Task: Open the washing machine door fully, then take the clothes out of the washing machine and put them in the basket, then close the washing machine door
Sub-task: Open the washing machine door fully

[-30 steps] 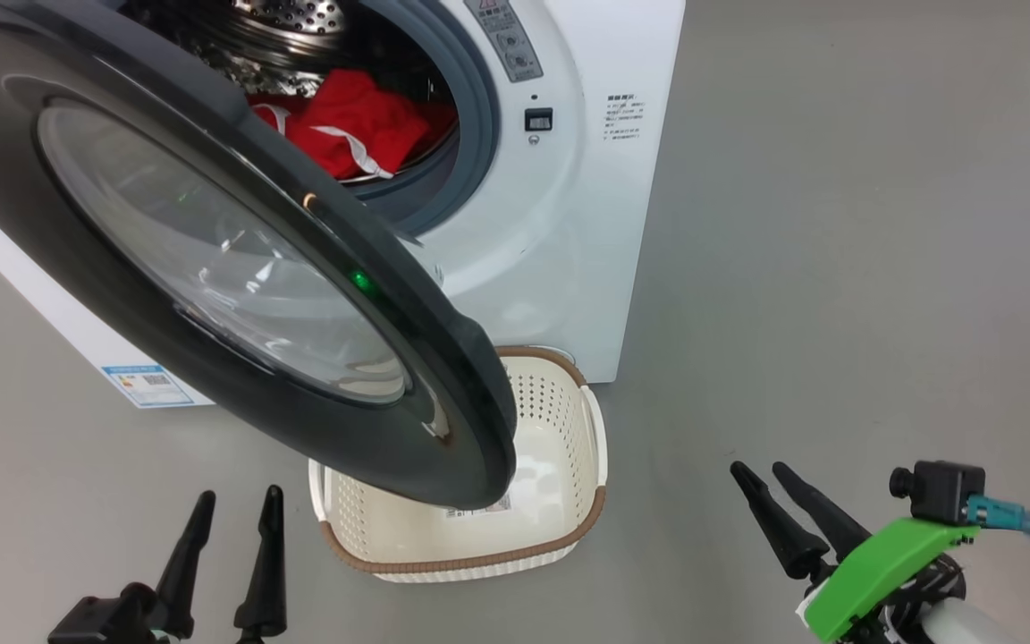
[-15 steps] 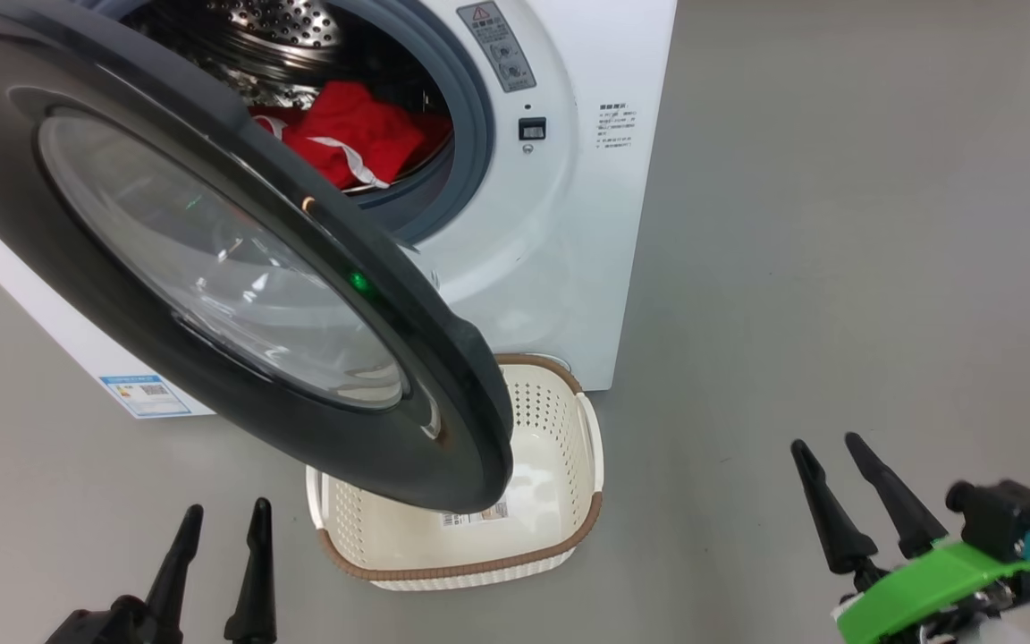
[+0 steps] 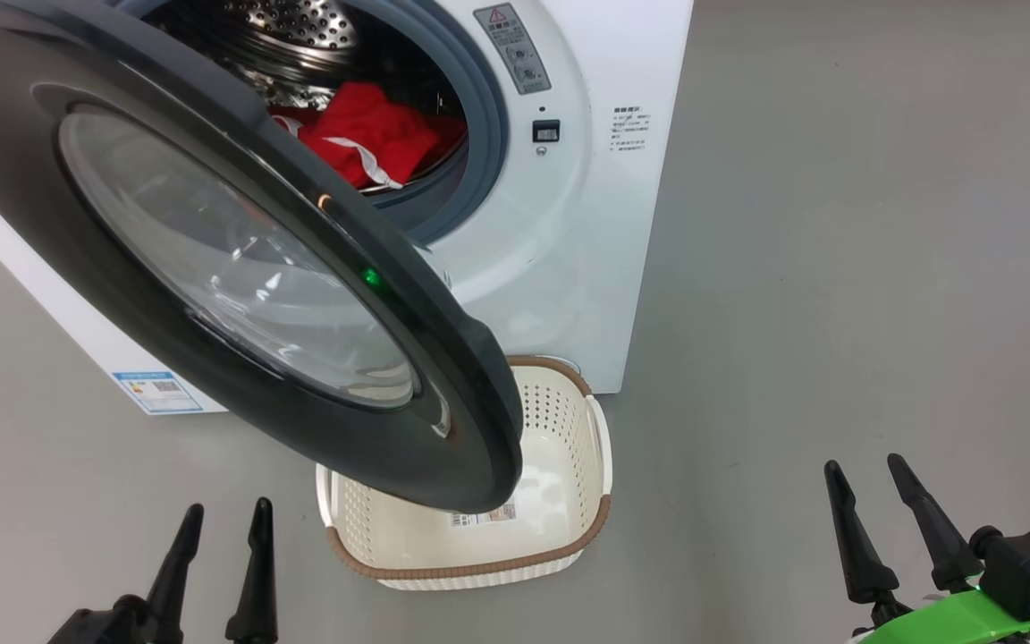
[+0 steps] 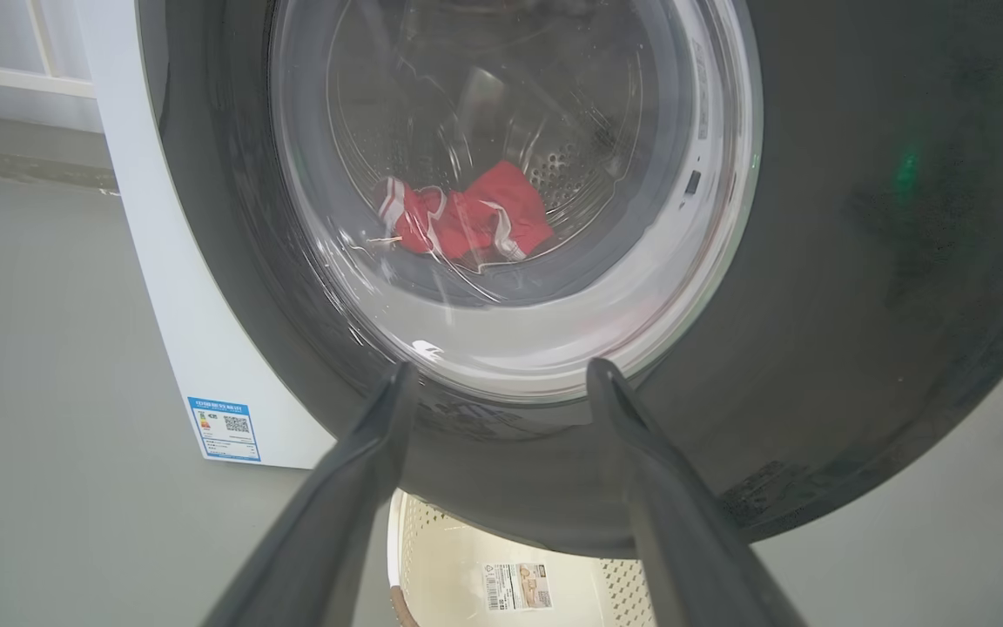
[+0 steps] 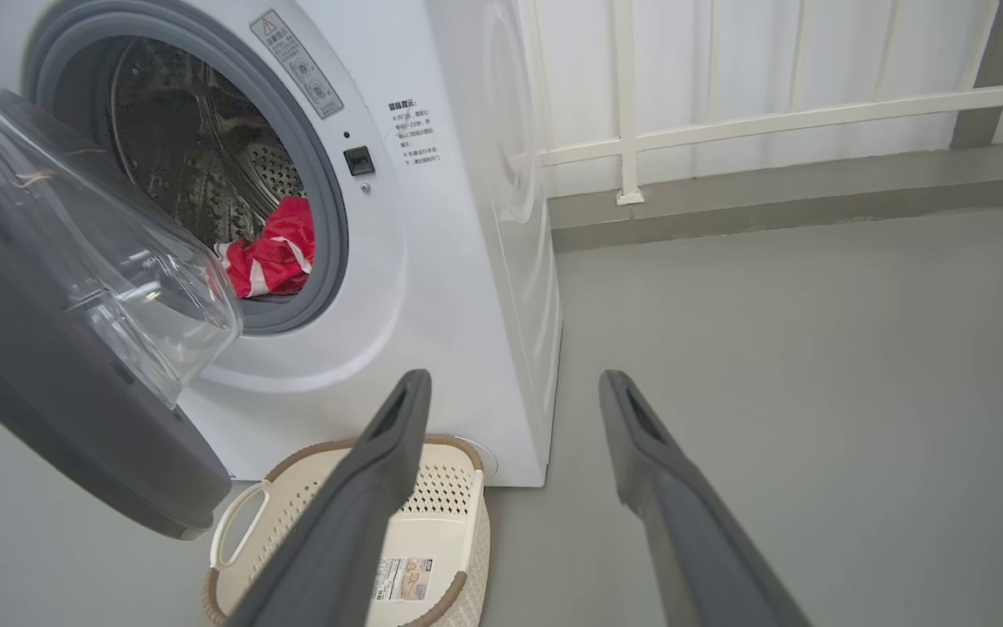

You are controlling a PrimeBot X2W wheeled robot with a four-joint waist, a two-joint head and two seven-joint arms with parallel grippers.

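Glossy black rim and bulging clear glass: in the head view the washing machine door point(image 3: 238, 268) hangs partly open, swung out over the far-left part of the basket point(image 3: 479, 568). The basket stands on the grey floor point(image 3: 837, 268) just in front of the white washing machine point(image 3: 586, 224). Past the door's edge the clothes point(image 3: 372, 134), red with a white stripe, lie in the steel drum point(image 3: 300, 27). The left gripper point(image 3: 226, 514) sits low at the left, fingers apart and empty, short of the door. The right gripper point(image 3: 864, 465) sits low at the right, also spread with nothing between its fingers, well apart from the basket.

Left wrist view: the two fingers stand spread before the door's lower rim, holding nothing, and the red clothes show through the glass. A blue label sticker point(image 4: 223, 428) sits on the machine's lower corner. The basket's inside shows under the door.

Right wrist view: the spread fingers frame bare floor and the basket below the machine's front — the clothes lie at the drum's lip behind the grey gasket point(image 5: 334, 226). A white railing point(image 5: 728, 122) runs along the wall beyond.
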